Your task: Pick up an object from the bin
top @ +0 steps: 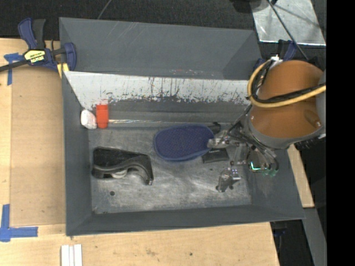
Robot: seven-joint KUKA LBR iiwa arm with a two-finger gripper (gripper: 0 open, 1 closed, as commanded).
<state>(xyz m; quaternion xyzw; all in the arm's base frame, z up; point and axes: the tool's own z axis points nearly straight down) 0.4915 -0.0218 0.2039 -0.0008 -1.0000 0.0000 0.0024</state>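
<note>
**A:** Where's the thing nearest the gripper?

**B:** The blue oval [182, 143], flat and meshy, lies mid-bin, somewhat toward the back wall, with its long side running left to right.

**A:** And the gripper?

**B:** The gripper [223, 163] is low over the floor of the bin [166, 195], just beside the oval's right end. Its fingers stand spread apart. One finger [218, 143] is at the oval's right tip, and I can't tell whether it touches. The other is over bare floor nearer the front wall. It grips nothing that I can see.

**A:** How does the arm sit?

**B:** The arm [285, 101] comes in over the right wall. Its wrist sits under an orange cover, pointing down and leftward into the bin. A yellow cable [256, 79] loops round the cover.

**A:** Anything hard to make out?

**B:** A small dark bar [213, 157] lies between the fingers. I can't say whether it belongs to the oval or to the gripper. The cover hides the bin's right rear part.

**A:** What else is in there?

**B:** A black curved piece [122, 165] sits front left, well apart from the gripper. An orange cap [102, 116] with a white lump beside it rests at the back left, against the wall.
</note>
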